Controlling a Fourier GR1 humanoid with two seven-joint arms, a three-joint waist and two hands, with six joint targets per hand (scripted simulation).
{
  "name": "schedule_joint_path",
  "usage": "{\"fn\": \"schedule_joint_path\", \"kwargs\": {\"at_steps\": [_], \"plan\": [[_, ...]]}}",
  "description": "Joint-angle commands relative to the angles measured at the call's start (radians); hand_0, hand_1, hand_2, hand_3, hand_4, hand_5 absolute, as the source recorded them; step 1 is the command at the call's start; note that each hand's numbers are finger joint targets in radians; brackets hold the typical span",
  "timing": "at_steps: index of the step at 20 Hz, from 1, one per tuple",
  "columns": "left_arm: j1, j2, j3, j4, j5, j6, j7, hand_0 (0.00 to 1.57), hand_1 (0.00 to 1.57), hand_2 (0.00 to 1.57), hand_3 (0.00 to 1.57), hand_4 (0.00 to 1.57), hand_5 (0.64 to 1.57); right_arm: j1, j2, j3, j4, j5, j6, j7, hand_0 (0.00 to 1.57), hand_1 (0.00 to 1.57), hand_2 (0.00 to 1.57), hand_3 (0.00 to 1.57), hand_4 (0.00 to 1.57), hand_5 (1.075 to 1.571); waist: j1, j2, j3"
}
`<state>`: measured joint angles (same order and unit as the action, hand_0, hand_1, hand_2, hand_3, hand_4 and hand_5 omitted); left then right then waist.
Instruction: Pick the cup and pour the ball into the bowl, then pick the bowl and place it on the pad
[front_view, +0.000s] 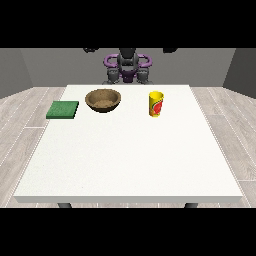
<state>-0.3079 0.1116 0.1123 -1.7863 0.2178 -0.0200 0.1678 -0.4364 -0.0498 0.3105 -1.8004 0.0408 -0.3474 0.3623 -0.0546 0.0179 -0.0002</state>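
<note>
Standing upright on the far right part of the white tabletop, the yellow cup with a red mark on its side is untouched; the ball cannot be seen from this front view. To its left, well apart, sits the brown wooden bowl, and farther left the green pad lies flat near the tabletop's left edge. Both hands are at the view's top edge beside the robot's torso, the hand at the view's left and the hand at the view's right; how their fingers lie cannot be told, and neither holds anything.
</note>
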Motion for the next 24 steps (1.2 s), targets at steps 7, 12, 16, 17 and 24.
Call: {"fn": "schedule_joint_path", "kwargs": {"at_steps": [7,12,16,17,24], "plan": [[-0.085,0.080,0.110,0.279,-0.094,-0.024,-0.324,0.00,0.00,0.00,0.00,0.00,1.434,-0.032,-0.057,-0.098,-0.079,-0.090,0.136,-0.113,0.00,0.00,0.00,0.00,0.00,1.568,-0.099,0.211,-0.0003],[0.007,0.046,0.115,0.475,-0.115,-0.065,-0.552,0.00,0.00,0.00,0.00,0.00,1.405,0.008,-0.057,-0.102,-0.139,-0.073,0.131,-0.061,0.00,0.00,0.00,0.00,0.00,1.568,-0.086,0.187,-0.0006],[-0.041,0.055,0.120,0.629,-0.130,-0.076,-0.624,0.00,0.00,0.00,0.00,0.00,1.407,-0.047,-0.080,-0.179,-0.146,-0.103,0.146,0.004,0.00,0.00,0.00,0.00,0.00,1.568,-0.085,0.183,-0.0006],[-0.028,0.077,0.145,0.683,-0.117,-0.111,-0.694,0.00,0.00,0.00,0.00,0.00,1.403,0.012,-0.075,-0.119,-0.187,-0.066,0.150,0.001,0.00,0.00,0.00,0.00,0.00,1.568,-0.101,0.174,-0.0008],[-0.094,0.039,0.125,0.856,-0.148,-0.078,-0.797,0.00,0.00,0.00,0.00,0.00,1.443,0.092,-0.075,-0.209,-0.146,-0.131,0.218,-0.120,0.00,0.00,0.00,0.00,0.00,1.567,-0.087,0.183,-0.0001]]}}
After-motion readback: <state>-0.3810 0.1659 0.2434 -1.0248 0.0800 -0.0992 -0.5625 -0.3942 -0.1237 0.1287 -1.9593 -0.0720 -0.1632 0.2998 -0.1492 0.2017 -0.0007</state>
